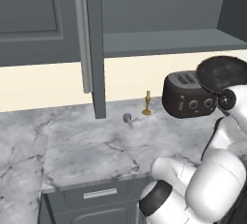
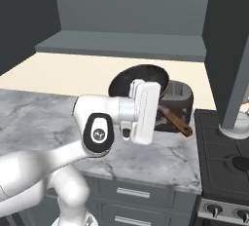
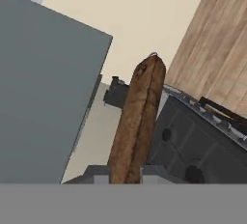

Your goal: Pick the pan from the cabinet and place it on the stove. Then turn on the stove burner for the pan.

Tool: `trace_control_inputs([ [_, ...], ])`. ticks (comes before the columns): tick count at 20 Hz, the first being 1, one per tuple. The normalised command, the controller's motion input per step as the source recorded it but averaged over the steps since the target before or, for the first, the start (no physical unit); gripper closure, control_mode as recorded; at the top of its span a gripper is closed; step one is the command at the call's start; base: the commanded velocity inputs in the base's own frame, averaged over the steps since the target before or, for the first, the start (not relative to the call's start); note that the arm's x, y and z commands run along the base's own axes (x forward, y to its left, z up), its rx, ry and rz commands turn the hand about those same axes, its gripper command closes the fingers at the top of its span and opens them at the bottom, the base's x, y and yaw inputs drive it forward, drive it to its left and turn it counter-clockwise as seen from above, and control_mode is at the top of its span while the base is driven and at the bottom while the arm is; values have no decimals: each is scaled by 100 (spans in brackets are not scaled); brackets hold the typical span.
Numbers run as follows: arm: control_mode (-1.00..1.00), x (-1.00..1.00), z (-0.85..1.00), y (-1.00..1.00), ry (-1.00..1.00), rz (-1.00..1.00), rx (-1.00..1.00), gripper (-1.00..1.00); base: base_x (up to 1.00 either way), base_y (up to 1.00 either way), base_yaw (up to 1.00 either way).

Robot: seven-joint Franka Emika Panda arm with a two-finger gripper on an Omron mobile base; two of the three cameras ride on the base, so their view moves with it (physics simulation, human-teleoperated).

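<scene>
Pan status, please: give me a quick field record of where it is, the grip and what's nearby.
pan: off the shelf, held tilted in the air in front of the toaster
handle: brown, between the end effector tips
end effector: shut on the handle
cabinet: open, grey shelf bare where visible
stove: right of the counter, pan not yet on it
counter items: small gold figure, small grey object

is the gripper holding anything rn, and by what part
Yes: the gripper holds the pan by its brown handle, lifted above the counter.
</scene>
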Motion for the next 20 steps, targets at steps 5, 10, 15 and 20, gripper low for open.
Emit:
trace_control_inputs([
  [5, -100, -30, -32, -27, 2, -18, 0, 100, 0, 0, 0],
  [10, -100, -34, -29, -33, 0, -18, 0, 100, 0, 0, 0],
  [15, -100, -30, -34, -34, 0, -18, 0, 100, 0, 0, 0],
  [20, -100, -24, -35, -32, 0, -18, 0, 100, 0, 0, 0],
])
